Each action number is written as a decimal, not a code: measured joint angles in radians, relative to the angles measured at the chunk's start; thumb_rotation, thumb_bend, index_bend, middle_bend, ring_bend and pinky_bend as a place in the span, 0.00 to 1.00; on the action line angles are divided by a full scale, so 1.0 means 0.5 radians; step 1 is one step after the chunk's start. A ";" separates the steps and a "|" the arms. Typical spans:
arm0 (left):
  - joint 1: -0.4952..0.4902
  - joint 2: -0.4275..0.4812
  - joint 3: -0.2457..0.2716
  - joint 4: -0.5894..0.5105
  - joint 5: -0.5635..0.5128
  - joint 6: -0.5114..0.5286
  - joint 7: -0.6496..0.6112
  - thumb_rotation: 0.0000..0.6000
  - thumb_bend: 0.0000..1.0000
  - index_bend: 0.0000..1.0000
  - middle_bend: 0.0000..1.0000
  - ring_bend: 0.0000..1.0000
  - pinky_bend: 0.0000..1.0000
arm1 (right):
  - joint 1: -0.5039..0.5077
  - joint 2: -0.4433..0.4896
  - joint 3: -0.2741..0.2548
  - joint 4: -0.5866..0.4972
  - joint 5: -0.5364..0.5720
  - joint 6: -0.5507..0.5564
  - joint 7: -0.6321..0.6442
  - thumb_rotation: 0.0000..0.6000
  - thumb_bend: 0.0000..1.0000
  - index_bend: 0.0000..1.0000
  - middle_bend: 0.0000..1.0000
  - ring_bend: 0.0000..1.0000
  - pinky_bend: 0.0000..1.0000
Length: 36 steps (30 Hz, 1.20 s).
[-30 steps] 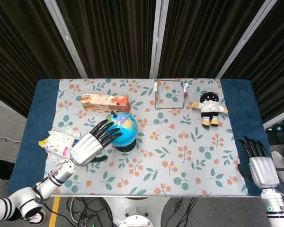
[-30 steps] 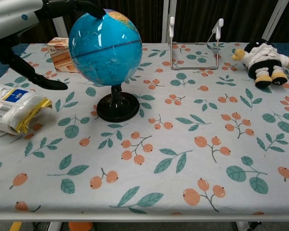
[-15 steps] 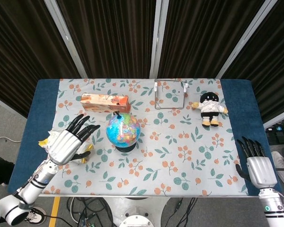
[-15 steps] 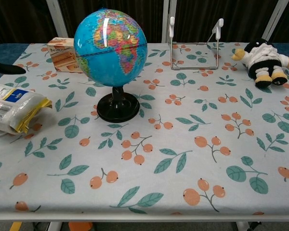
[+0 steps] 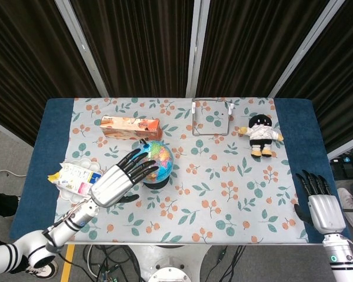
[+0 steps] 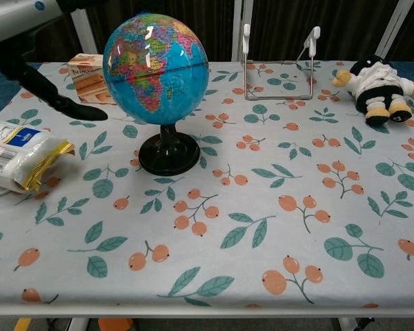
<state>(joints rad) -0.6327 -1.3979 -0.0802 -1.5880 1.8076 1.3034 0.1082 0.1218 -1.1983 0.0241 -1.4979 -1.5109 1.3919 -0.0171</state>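
Left hand [image 5: 115, 182], silver with black fingers [image 5: 142, 171], hovers at the left side of the blue desktop globe on a black round stand [image 6: 156, 72]; fingers spread and released, holding nothing, tips reaching over the globe's near-left surface in the head view. Whether the tips touch the sphere cannot be told. In the chest view part of the silver hand shows, its dark thumb left of the globe and apart from it. The globe stands upright on the desk [image 5: 235, 200], which is covered by a white cloth printed with leaves and orange berries, left of centre. Behind the globe lies an orange rectangular snack box [image 5: 130, 127], on its long side. To the globe's left, a white-and-yellow plastic snack bag [image 6: 17, 153] lies near the desk's left edge. A bare wire stand [image 6: 279, 58] sits at the back, with a black-and-white plush doll [image 5: 260, 134] to its right. Right hand [image 5: 322, 207] hovers at the near right corner of the desk, fingers straight and apart, grasping nothing.
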 measured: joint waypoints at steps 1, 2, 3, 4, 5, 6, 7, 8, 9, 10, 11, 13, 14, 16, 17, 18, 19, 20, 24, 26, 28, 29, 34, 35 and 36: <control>-0.010 -0.011 -0.003 0.007 -0.009 -0.015 0.002 1.00 0.05 0.11 0.12 0.00 0.00 | -0.001 0.000 0.000 0.004 0.001 0.000 0.005 1.00 0.30 0.00 0.00 0.00 0.00; -0.015 -0.017 -0.004 0.013 -0.015 -0.021 0.003 1.00 0.05 0.11 0.12 0.00 0.00 | -0.002 -0.001 0.000 0.011 0.002 0.001 0.012 1.00 0.30 0.00 0.00 0.00 0.00; -0.017 -0.021 -0.003 0.016 -0.021 -0.025 0.004 1.00 0.05 0.11 0.12 0.00 0.00 | -0.002 -0.002 0.001 0.016 0.004 0.001 0.017 1.00 0.30 0.00 0.00 0.00 0.00; -0.017 -0.023 -0.001 0.018 -0.026 -0.027 0.004 1.00 0.05 0.11 0.12 0.00 0.00 | -0.003 -0.003 0.001 0.020 0.004 0.001 0.022 1.00 0.30 0.00 0.00 0.00 0.00; -0.017 -0.023 0.002 0.019 -0.030 -0.029 0.005 1.00 0.05 0.11 0.12 0.00 0.00 | -0.004 -0.005 0.001 0.025 0.005 0.001 0.026 1.00 0.30 0.00 0.00 0.00 0.00; -0.016 -0.022 0.005 0.020 -0.034 -0.031 0.006 1.00 0.05 0.11 0.12 0.00 0.00 | -0.004 -0.006 0.000 0.028 0.005 0.001 0.028 1.00 0.30 0.00 0.00 0.00 0.00; -0.015 -0.018 0.010 0.020 -0.039 -0.035 0.006 1.00 0.05 0.11 0.13 0.00 0.00 | -0.004 -0.008 0.000 0.030 0.004 0.001 0.029 1.00 0.30 0.00 0.00 0.00 0.00; -0.014 -0.014 0.014 0.018 -0.045 -0.040 0.006 1.00 0.05 0.11 0.14 0.00 0.00 | -0.003 -0.009 0.000 0.030 0.003 0.001 0.029 1.00 0.30 0.00 0.00 0.00 0.00; -0.013 -0.010 0.019 0.015 -0.050 -0.044 0.005 1.00 0.05 0.11 0.17 0.00 0.00 | -0.003 -0.010 0.000 0.030 0.001 0.001 0.028 1.00 0.30 0.00 0.00 0.00 0.00; -0.011 -0.004 0.024 0.012 -0.055 -0.047 0.004 1.00 0.05 0.11 0.18 0.00 0.00 | -0.002 -0.011 0.000 0.029 -0.001 0.002 0.026 1.00 0.30 0.00 0.00 0.00 0.00; -0.008 0.001 0.027 0.010 -0.057 -0.047 0.005 1.00 0.05 0.11 0.19 0.00 0.00 | -0.001 -0.011 0.000 0.028 -0.002 0.002 0.023 1.00 0.30 0.00 0.00 0.00 0.00; 0.000 0.009 0.033 0.008 -0.059 -0.037 0.008 1.00 0.05 0.11 0.19 0.00 0.00 | 0.000 -0.012 -0.001 0.025 -0.003 0.001 0.017 1.00 0.30 0.00 0.00 0.00 0.00; 0.005 0.015 0.036 0.006 -0.059 -0.030 0.009 1.00 0.05 0.11 0.19 0.00 0.00 | 0.001 -0.011 0.000 0.022 -0.004 0.000 0.013 1.00 0.30 0.00 0.00 0.00 0.00; 0.021 0.034 0.044 0.002 -0.061 -0.014 0.012 1.00 0.05 0.11 0.20 0.00 0.00 | 0.001 -0.011 0.000 0.018 -0.004 0.001 0.008 1.00 0.30 0.00 0.00 0.00 0.00; 0.029 0.043 0.049 -0.001 -0.063 -0.007 0.014 1.00 0.05 0.11 0.21 0.00 0.00 | 0.001 -0.011 -0.001 0.017 -0.004 0.000 0.005 1.00 0.30 0.00 0.00 0.00 0.00; 0.038 0.054 0.054 -0.003 -0.066 0.000 0.015 1.00 0.05 0.11 0.23 0.00 0.00 | 0.001 -0.011 0.000 0.015 -0.003 0.000 0.003 1.00 0.30 0.00 0.00 0.00 0.00; 0.054 0.069 0.061 -0.006 -0.071 0.013 0.016 1.00 0.05 0.11 0.25 0.00 0.00 | 0.001 -0.011 0.000 0.014 -0.002 0.000 0.001 1.00 0.30 0.00 0.00 0.00 0.00; 0.067 0.081 0.067 -0.008 -0.075 0.024 0.017 1.00 0.05 0.11 0.27 0.00 0.00 | 0.001 -0.011 -0.001 0.013 -0.001 -0.001 -0.001 1.00 0.30 0.00 0.00 0.00 0.00; 0.142 0.133 0.091 -0.007 -0.116 0.082 0.016 1.00 0.05 0.11 0.42 0.07 0.00 | 0.002 -0.010 -0.001 0.006 -0.005 0.001 -0.009 1.00 0.30 0.00 0.00 0.00 0.00; 0.190 0.158 0.097 0.001 -0.158 0.122 0.007 1.00 0.05 0.12 0.42 0.08 0.00 | 0.003 -0.008 0.000 -0.001 -0.006 0.002 -0.016 1.00 0.30 0.00 0.00 0.00 0.00; 0.238 0.174 0.099 0.021 -0.192 0.174 -0.010 1.00 0.05 0.12 0.39 0.08 0.00 | 0.003 -0.006 0.000 -0.007 -0.007 0.004 -0.022 1.00 0.30 0.00 0.00 0.00 0.00; 0.259 0.179 0.100 0.034 -0.204 0.199 -0.018 1.00 0.05 0.12 0.35 0.08 0.00 | 0.003 -0.005 0.000 -0.010 -0.008 0.004 -0.026 1.00 0.30 0.00 0.00 0.00 0.00; 0.390 0.211 0.105 0.107 -0.270 0.335 -0.071 1.00 0.05 0.12 0.27 0.08 0.01 | 0.003 -0.002 -0.001 -0.025 -0.010 0.007 -0.036 1.00 0.30 0.00 0.00 0.00 0.00; 0.413 0.216 0.108 0.119 -0.282 0.355 -0.078 1.00 0.05 0.12 0.26 0.08 0.01 | 0.002 0.000 -0.001 -0.030 -0.011 0.008 -0.037 1.00 0.30 0.00 0.00 0.00 0.00; 0.436 0.221 0.113 0.131 -0.294 0.373 -0.084 1.00 0.05 0.12 0.25 0.08 0.01 | 0.002 0.002 -0.001 -0.034 -0.012 0.009 -0.038 1.00 0.30 0.00 0.00 0.00 0.00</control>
<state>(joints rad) -0.4146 -1.2875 -0.0239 -1.5227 1.6605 1.4902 0.0662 0.1229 -1.1976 0.0235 -1.5151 -1.5170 1.3964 -0.0361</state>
